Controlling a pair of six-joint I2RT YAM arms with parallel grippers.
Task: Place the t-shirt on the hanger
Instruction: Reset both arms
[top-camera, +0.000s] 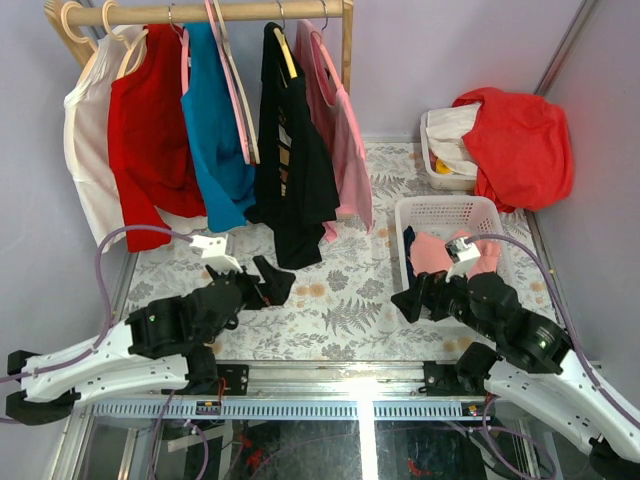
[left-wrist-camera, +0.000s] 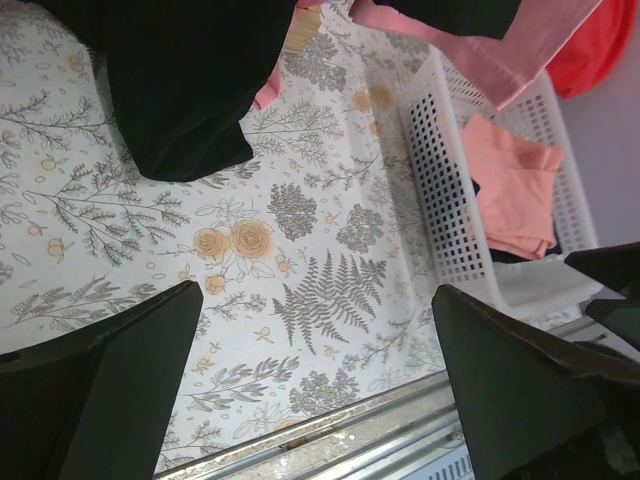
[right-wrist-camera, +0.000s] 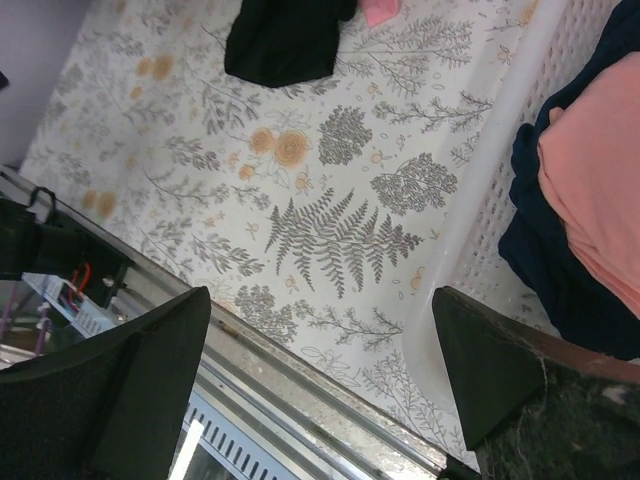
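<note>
Black t-shirt (top-camera: 290, 170): hangs on yellow hanger (top-camera: 286, 52), hooked over wooden rail (top-camera: 220, 12).
Left gripper (top-camera: 272, 285): jaws apart, empty, near the shirt's hem, not touching.
Right gripper (top-camera: 410, 300): jaws apart, empty, beside white basket (top-camera: 445, 208), well apart from shirt.

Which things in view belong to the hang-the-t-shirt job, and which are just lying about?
Job: black short-sleeved cloth t-shirt, already hanging on the wooden rail; thin yellow plastic hanger inside its neck.

Lying about: teal-blue shirt, red shirt, white shirt and pink shirt on the rail; white plastic lattice basket holding peach cloth; red cloth draped over the far bin.
</note>
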